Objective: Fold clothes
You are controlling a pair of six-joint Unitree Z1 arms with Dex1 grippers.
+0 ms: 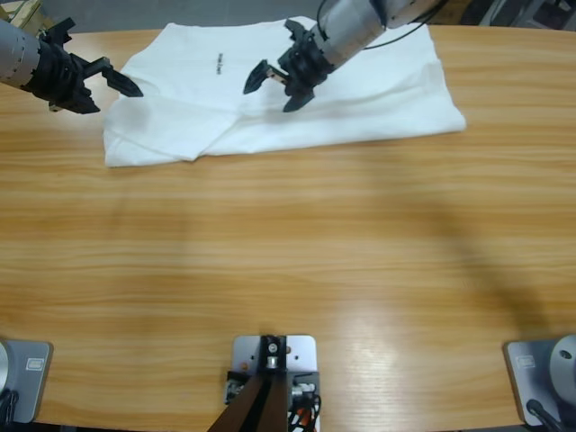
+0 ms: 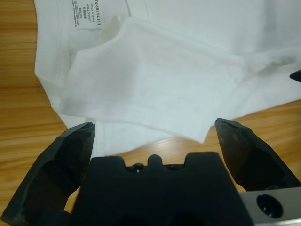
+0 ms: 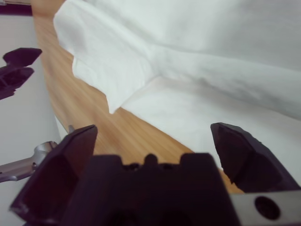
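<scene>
T-shirt [image 1: 297, 94]: lies flat along the far edge of the table [image 1: 288, 252], one sleeve already folded in over the body at the near-left corner.
Left gripper [image 1: 108, 81]: enters from the left edge and hovers just off the shirt's left hem; jaws spread wide, holding nothing. The left wrist view shows the folded sleeve flap [image 2: 155, 89] directly ahead of it.
Right gripper [image 1: 274, 83]: reaches down from the top over the middle of the shirt; jaws wide apart and empty, poised above the cloth.
Step in hand (judgement): taking a grip for the next fold, probably along the left side.
Grip advice: lower each gripper until one jaw slides under the hem, then close on all layers at once; pinching only the top layer would pull the sleeve fold open.
Lift advice: raise both grips level and together, so the crease runs straight.
Risk: the thin cotton may bunch ahead of a jaw pushed along the wood.
Neck label [image 2: 85, 14]: printed inside the collar; "L(175/92A)" and "100% COTTON" are legible, the rest too small.
Chest mark [image 1: 219, 63]: a short dark line of print, unreadable.
</scene>
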